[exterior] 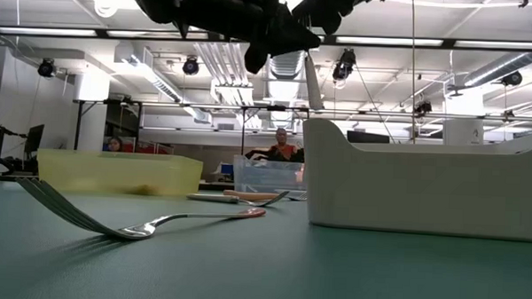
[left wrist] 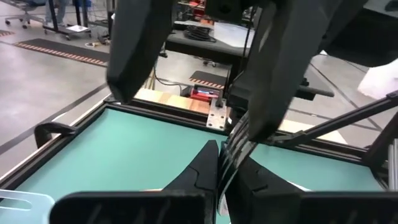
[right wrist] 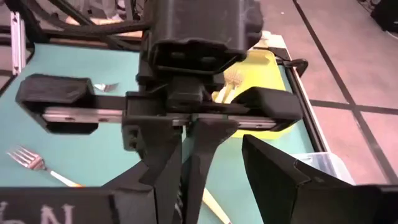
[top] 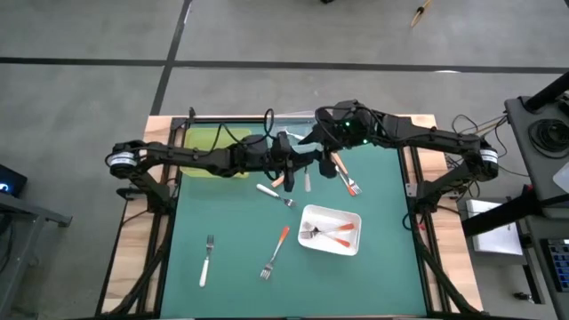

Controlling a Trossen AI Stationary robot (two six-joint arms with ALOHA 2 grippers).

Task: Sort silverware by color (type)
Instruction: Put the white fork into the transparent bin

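Observation:
My left gripper point(top: 305, 163) hangs above the table's far middle, shut on a white-handled fork point(top: 308, 180). Its pale handle point(exterior: 313, 85) hangs below the grippers in the low view. My right gripper point(top: 331, 153) faces it, open. Its two fingers point(left wrist: 277, 74) stand on either side of the fork's metal part; whether they touch it, I cannot tell. A red-orange fork point(top: 345, 178), a tan one point(top: 277, 180) and a white one point(top: 276, 194) lie on the mat beneath. Another white fork point(top: 206, 260) and a red-orange fork point(top: 276, 252) lie nearer the front. My left gripper pinches the fork by its silver metal part point(left wrist: 235, 146) between its two shut fingers, which point nearly sideways. The fork is lifted clear of the table, and its pale handle point(right wrist: 214, 204) hangs below the fingers.
A white tray point(top: 311, 213) with red-orange forks point(top: 338, 229) sits right of centre. A yellow-green tray point(top: 209, 142) and a clear tray point(top: 298, 132) stand at the far edge. People sit in the room beyond the table point(exterior: 279, 150).

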